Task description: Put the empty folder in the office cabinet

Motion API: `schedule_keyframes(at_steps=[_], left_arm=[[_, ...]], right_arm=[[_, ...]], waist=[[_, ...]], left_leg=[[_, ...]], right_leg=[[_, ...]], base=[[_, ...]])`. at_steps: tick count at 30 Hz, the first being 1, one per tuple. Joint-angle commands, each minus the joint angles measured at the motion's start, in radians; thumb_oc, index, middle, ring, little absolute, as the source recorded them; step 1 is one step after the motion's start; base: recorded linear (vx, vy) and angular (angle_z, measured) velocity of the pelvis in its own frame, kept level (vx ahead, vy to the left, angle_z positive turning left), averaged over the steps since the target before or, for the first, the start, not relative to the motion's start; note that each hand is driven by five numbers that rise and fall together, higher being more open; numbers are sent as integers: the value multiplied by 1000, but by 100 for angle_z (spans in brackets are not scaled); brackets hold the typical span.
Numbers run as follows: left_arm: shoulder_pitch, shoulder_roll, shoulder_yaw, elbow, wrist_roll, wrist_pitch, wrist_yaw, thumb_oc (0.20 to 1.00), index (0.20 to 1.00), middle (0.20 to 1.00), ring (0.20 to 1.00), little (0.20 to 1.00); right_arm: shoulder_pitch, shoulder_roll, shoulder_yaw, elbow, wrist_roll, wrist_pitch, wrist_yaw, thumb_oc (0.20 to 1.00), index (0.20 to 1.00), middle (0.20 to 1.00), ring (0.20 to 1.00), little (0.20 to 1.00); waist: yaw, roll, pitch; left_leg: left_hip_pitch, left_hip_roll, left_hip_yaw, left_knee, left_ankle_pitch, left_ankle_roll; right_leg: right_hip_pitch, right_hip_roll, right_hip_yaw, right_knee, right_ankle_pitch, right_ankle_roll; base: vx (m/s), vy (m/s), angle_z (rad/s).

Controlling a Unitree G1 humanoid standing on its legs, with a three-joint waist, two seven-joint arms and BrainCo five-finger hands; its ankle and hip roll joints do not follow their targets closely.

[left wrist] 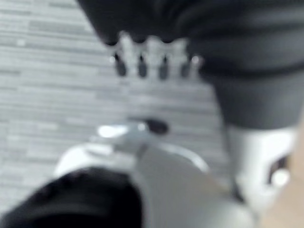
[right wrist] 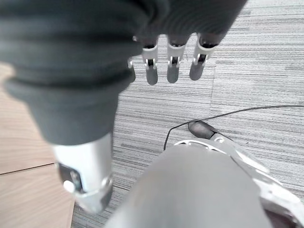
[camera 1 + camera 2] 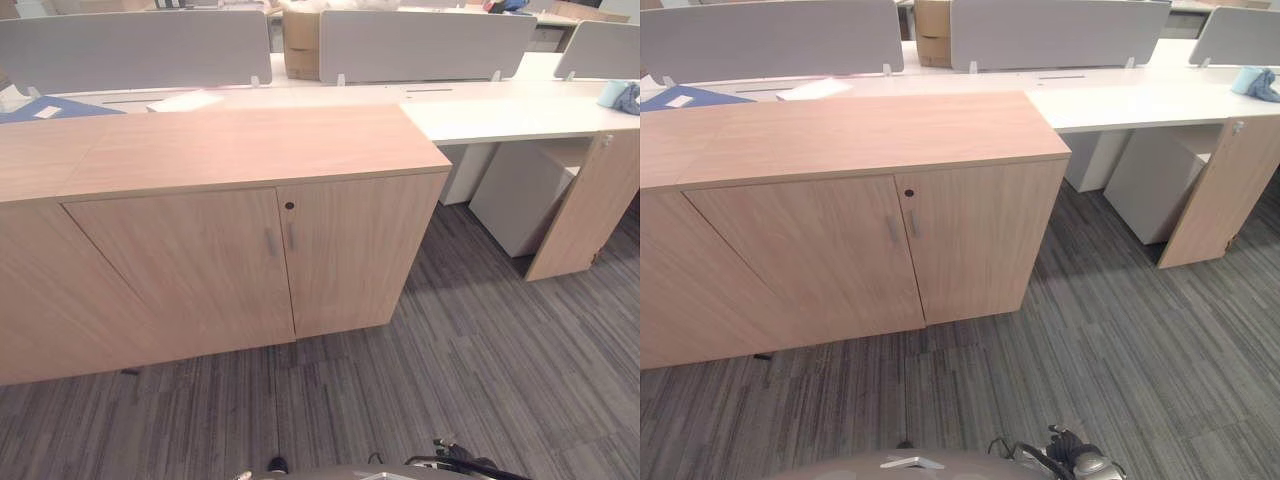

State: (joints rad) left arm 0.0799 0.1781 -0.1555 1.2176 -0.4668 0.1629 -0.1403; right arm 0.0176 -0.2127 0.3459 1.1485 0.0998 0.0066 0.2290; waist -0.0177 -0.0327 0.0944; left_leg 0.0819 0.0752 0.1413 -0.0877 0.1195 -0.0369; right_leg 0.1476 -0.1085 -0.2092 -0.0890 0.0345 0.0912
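I stand on grey striped carpet [image 3: 480,340] facing a wood-grain office cabinet [image 3: 250,150] whose two doors [image 3: 200,265] are closed, each with one slim handle, a round lock beside them. On the white tabletop [image 3: 500,110] behind it, a blue folder [image 3: 680,98] lies at the far left, with one white sheet nearby. Three grey divider screens [image 3: 135,48] stand behind. My left hand [image 1: 152,59] hangs with fingers straight, holding nothing; my right hand [image 2: 173,64] likewise.
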Motion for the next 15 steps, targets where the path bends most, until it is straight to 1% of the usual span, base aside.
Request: schedule_keyframes(at_steps=[1, 15], left_arm=[[-64, -1, -4, 53, -3, -2, 2, 1000, 1000, 1000, 1000, 1000], [-57, 0, -10, 38, -8, -8, 6, 1000, 1000, 1000, 1000, 1000]], right_arm=[[-95, -4, -3, 16, 17, -8, -13, 1000, 1000, 1000, 1000, 1000], [-95, -9, -4, 9, 29, -8, -14, 1000, 1000, 1000, 1000, 1000]], waist=[[13, -4, 68], [14, -4, 74]], left_leg=[[80, -94, 13, 0, -178, 71], [79, -91, 13, 0, -176, 69]], right_leg=[[4, 44, 15, 15, -16, -3], [3, 46, 17, 12, -17, -5]], base=[[0, 0, 0], [0, 0, 0]])
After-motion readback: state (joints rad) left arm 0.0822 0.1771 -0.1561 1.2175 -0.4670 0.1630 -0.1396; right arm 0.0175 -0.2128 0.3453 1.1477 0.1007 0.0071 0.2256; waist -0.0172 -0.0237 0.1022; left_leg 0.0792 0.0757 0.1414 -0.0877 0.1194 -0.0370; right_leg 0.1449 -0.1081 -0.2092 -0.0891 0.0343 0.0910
